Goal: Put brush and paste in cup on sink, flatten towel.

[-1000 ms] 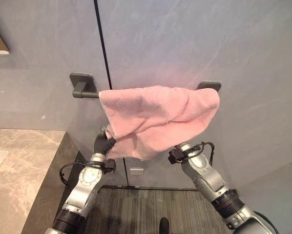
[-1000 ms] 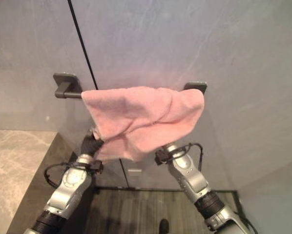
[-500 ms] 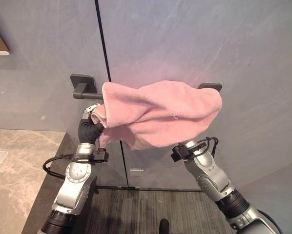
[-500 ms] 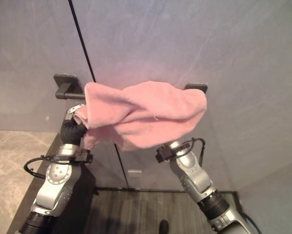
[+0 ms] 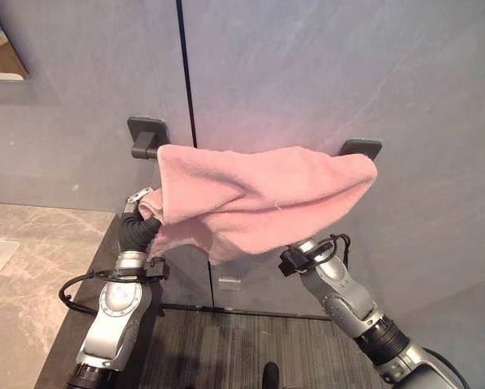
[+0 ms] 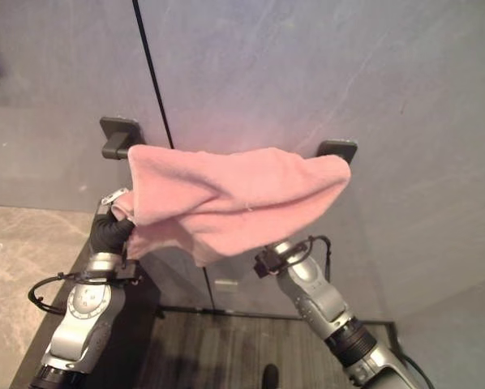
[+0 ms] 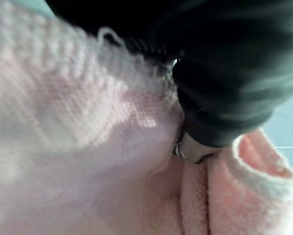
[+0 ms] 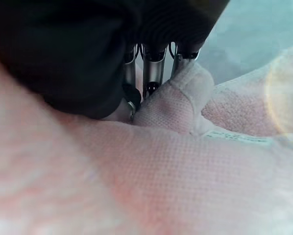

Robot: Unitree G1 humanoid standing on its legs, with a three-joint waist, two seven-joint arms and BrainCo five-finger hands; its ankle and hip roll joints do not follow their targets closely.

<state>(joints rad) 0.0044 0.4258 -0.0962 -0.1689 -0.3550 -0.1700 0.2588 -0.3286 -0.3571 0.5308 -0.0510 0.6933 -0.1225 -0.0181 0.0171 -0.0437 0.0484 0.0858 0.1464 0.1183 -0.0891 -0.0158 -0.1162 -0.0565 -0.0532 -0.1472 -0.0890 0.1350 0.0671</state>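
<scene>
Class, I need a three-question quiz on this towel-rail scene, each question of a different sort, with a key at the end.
1. True or false: the pink towel hangs flat and smooth over the dark rail.
2. Which hand grips the towel's bunched edge just below the rail's bracket? A) left hand B) right hand
3. Fill in: the right hand's fingers pinch a ____ of towel.

Key: 1 false, it is bunched in folds; 2 A; 3 fold.

Fluffy pink terry towel — matt dark bar mounts
</scene>
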